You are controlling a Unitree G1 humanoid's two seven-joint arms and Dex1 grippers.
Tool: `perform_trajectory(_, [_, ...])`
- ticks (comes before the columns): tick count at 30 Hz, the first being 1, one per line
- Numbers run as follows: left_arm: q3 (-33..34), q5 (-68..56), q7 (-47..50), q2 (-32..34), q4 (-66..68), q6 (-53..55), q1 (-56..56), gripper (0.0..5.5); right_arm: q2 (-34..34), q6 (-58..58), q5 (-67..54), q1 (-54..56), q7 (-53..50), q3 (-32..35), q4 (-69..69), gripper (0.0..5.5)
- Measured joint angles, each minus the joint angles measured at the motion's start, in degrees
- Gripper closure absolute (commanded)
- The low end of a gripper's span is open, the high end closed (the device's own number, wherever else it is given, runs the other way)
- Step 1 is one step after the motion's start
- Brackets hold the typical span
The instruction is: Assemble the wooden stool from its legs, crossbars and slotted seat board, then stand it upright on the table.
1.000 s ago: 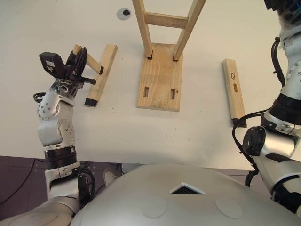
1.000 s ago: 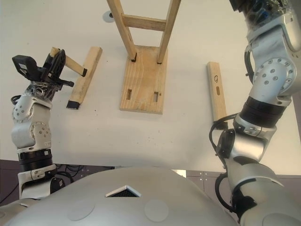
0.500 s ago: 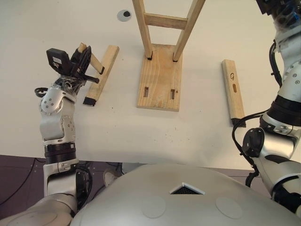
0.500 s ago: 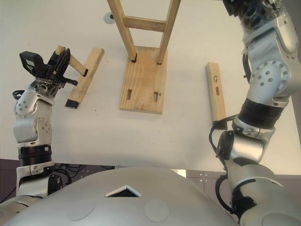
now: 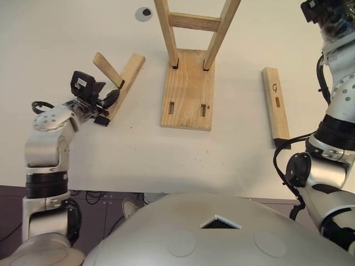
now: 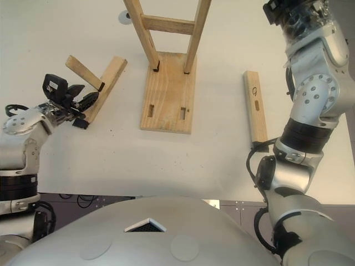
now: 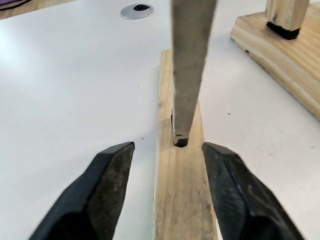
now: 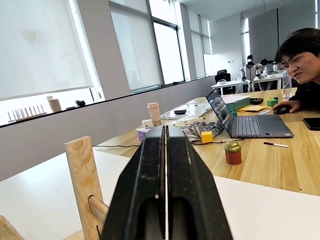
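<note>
Left wrist view: found the left gripper (image 7: pixel 167 147) low over the desk (image 7: pixel 75 75), fingers (image 7: pixel 107 190) spread to either side of a flat-lying leg (image 7: pixel 180 210), with a crossbar (image 7: pixel 190 60) standing in that leg's slot just ahead of the fingertips. Found the right gripper (image 8: pixel 166 132) raised, fingers pressed together, a wooden upright (image 8: pixel 85 185) just beside them. Noted the slotted seat board (image 5: pixel 188 94) flat on the desk, well right of the left fingers, with a joined leg pair (image 5: pixel 169 33) standing in its far slots and a loose leg (image 5: pixel 275 105) beyond.
</note>
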State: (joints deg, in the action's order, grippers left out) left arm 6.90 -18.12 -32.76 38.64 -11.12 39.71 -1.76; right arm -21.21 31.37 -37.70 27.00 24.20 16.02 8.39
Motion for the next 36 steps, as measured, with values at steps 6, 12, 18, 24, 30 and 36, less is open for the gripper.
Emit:
perform_trajectory(6, [-0.3, -0.9, -1.0, 1.5, -0.1, 6.9, 0.2, 2.27, 0.1, 0.0, 0.0, -0.9, -0.9, 0.1, 0.6, 5.5])
perform_trajectory(12, [-1.9, 0.7, -0.6, 1.1, 3.3, 5.4, -0.5, 2.81, 0.1, 0.0, 0.1, -1.4, -1.5, -0.3, 0.6, 5.5])
perform_trajectory(18, [-2.3, 1.3, -1.9, 0.0, 6.2, -0.4, -0.6, 3.52, 0.1, 0.0, 0.2, -1.3, -1.9, -0.4, 0.4, 5.5])
perform_trajectory(24, [7.9, -12.9, -3.8, -6.6, 6.3, 1.2, 4.6, 3.52, 0.3, 3.8, -3.8, -0.4, -1.4, 0.4, -2.0, 4.74])
perform_trajectory(30, [18.4, -39.1, -4.7, -11.9, -0.3, 9.2, 12.1, 3.52, -1.8, 15.9, -19.4, 10.6, 7.4, 4.5, -10.1, 3.74])
perform_trajectory(36, [15.0, -56.9, -1.1, -11.9, -6.1, 18.3, 20.8, 3.52, -2.6, 23.3, -27.1, 19.2, 15.2, 4.8, -15.3, 2.92])
